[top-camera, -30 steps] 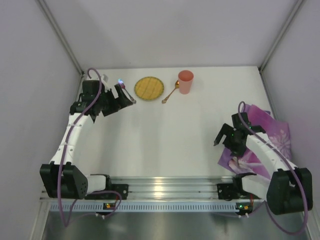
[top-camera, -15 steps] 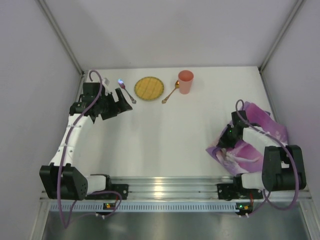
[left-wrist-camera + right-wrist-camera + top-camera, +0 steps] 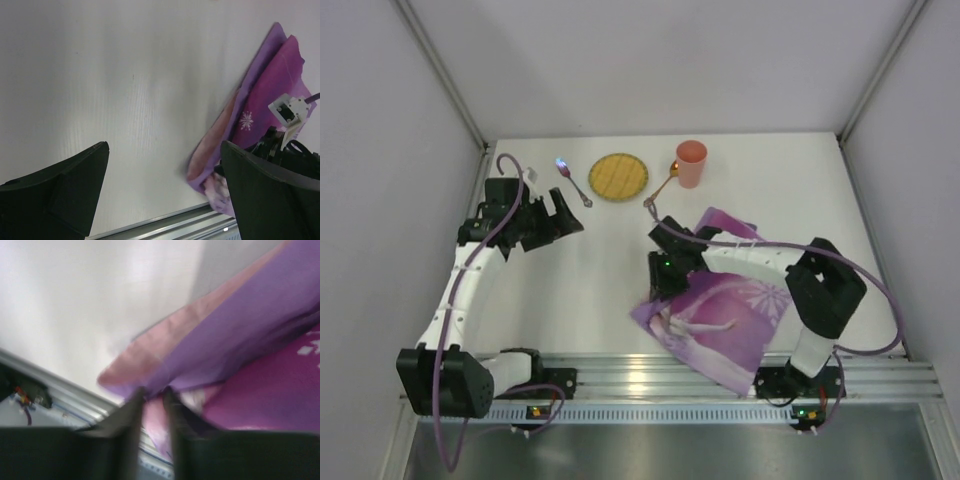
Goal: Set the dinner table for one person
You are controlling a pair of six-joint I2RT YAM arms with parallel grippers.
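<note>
— The left arm's fingers (image 3: 65, 190)?
— Spread wide, hovering over the bare white table (image 3: 590, 280), which runs under both arms, with its silver rail (image 3: 650, 378) nearest the bases.
— And the right fingers (image 3: 125, 425)?
— Nearly together, pinching the left edge of the purple placemat (image 3: 720, 315), right of the table's middle.

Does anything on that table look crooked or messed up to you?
Yes. The purple placemat lies skewed and rumpled. Its far corner is folded over, and its near corner hangs over the silver rail at the table's front edge. The right end effector is pinching one edge of it.
</note>
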